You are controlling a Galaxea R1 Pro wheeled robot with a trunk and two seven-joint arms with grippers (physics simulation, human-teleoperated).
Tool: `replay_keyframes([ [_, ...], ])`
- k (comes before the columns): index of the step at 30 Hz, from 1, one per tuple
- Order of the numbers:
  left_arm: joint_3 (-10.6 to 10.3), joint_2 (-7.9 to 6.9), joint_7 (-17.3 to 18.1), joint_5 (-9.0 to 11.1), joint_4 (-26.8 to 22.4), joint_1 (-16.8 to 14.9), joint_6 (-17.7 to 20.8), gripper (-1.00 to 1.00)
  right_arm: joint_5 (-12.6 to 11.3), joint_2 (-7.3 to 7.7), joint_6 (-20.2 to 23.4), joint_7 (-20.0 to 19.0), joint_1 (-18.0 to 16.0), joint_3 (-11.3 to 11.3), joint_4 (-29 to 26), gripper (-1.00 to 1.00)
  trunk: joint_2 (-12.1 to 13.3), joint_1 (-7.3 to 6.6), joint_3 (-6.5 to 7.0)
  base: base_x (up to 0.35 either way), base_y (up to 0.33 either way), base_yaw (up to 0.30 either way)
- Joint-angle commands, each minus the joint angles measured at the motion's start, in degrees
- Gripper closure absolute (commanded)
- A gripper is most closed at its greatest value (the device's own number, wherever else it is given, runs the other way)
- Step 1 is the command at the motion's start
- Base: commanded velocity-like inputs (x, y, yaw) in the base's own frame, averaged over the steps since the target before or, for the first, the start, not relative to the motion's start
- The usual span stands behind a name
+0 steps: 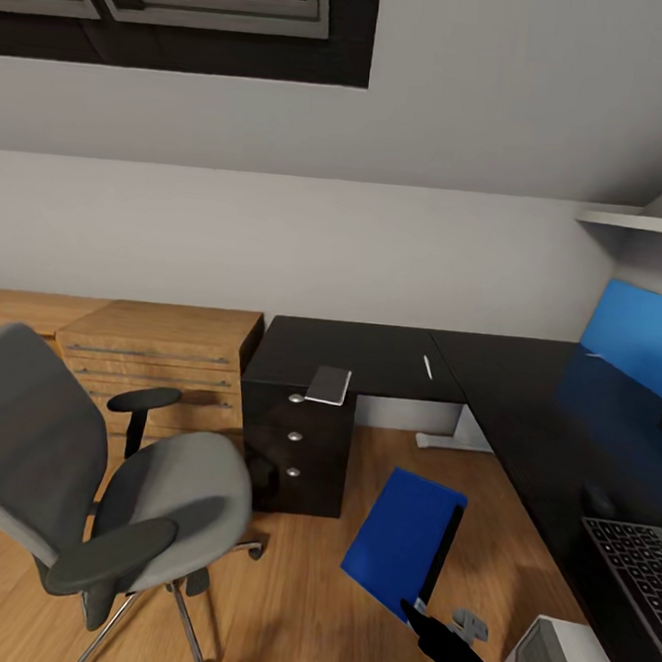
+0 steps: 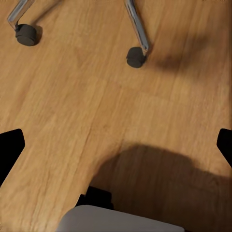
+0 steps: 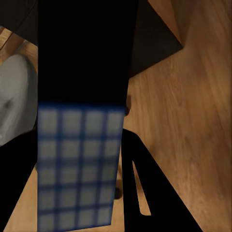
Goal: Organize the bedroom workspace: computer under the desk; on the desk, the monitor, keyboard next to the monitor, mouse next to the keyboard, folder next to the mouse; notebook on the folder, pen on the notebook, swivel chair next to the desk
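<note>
Your right gripper [image 1: 415, 609] is clamped on the lower edge of the folder [image 1: 401, 538], holding it in the air above the wood floor [image 1: 297, 609], tilted, its blue face toward the head camera. The edge grip suits a thin flat item: it leaves the broad face free to be laid flat. In the right wrist view the folder [image 3: 79, 164] runs out between the fingers and hides the drop zone. Your left gripper [image 2: 116, 140] has its jaws spread wide, holding nothing, aimed down at the floor near the chair castors [image 2: 135, 57].

The chair [image 1: 108, 472] stands left, its seat vacated. The desk [image 1: 507, 387] lies ahead and right, with the keyboard [image 1: 632, 563] at its near right. A judgement: carry the folder rightward over the desk edge.
</note>
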State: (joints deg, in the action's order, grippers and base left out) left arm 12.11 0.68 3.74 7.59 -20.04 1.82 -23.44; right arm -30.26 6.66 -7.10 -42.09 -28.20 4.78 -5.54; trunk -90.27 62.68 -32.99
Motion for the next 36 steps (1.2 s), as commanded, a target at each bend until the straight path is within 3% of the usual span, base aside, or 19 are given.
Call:
replay_keyframes([
  [1,0.11,0.03,0.39,0.59,-0.09,0.02,0.03,-1.0,0.41,0.0,-0.2,-0.21,-0.03,0.45,0.09,1.0,0.39,-0.23,0.14,0.0,0.0,-0.028],
  [11,0.11,0.03,0.39,0.59,-0.09,0.02,0.06,-1.0,0.56,0.06,0.14,-0.4,-0.06,0.38,-0.07,1.0,4.4,-2.42,1.94,0.0,0.0,-0.002],
  [15,0.1,0.04,0.39,0.59,-0.08,0.02,0.06,-1.0,0.44,0.03,3.41,-0.35,-0.09,0.26,-0.54,1.0,6.01,-3.3,2.65,0.0,0.0,0.0],
  [17,0.11,0.03,0.39,0.59,-0.08,0.02,0.06,-1.0,0.41,0.02,7.24,-0.26,-0.09,0.25,-2.1,1.0,6.81,-3.74,3.01,0.0,0.0,0.0],
  [26,0.11,0.09,0.39,0.59,-0.11,0.02,0.06,-1.0,0.26,0.34,32.05,2.16,-0.1,1.01,-22.85,1.0,10.42,-5.72,4.63,0.0,0.0,0.0],
  [30,0.11,0.04,0.39,0.59,-0.14,0.02,0.12,-1.0,0.09,0.35,40.25,4.92,-0.1,4.69,-30.92,1.0,12.02,-6.6,5.35,0.0,0.0,0.0],
  [33,0.11,0.08,0.39,0.65,-0.12,0.02,0.16,-1.0,-0.02,0.14,48.64,11.51,-0.1,9.43,-38.39,1.0,13.23,-7.26,5.89,0.0,0.0,0.0],
  [36,0.11,0.06,0.39,0.67,-0.13,0.02,0.19,-1.0,-0.07,0.09,54.32,16.0,-0.1,11.02,-46.31,1.0,14.43,-7.91,6.42,0.0,0.0,0.0],
])
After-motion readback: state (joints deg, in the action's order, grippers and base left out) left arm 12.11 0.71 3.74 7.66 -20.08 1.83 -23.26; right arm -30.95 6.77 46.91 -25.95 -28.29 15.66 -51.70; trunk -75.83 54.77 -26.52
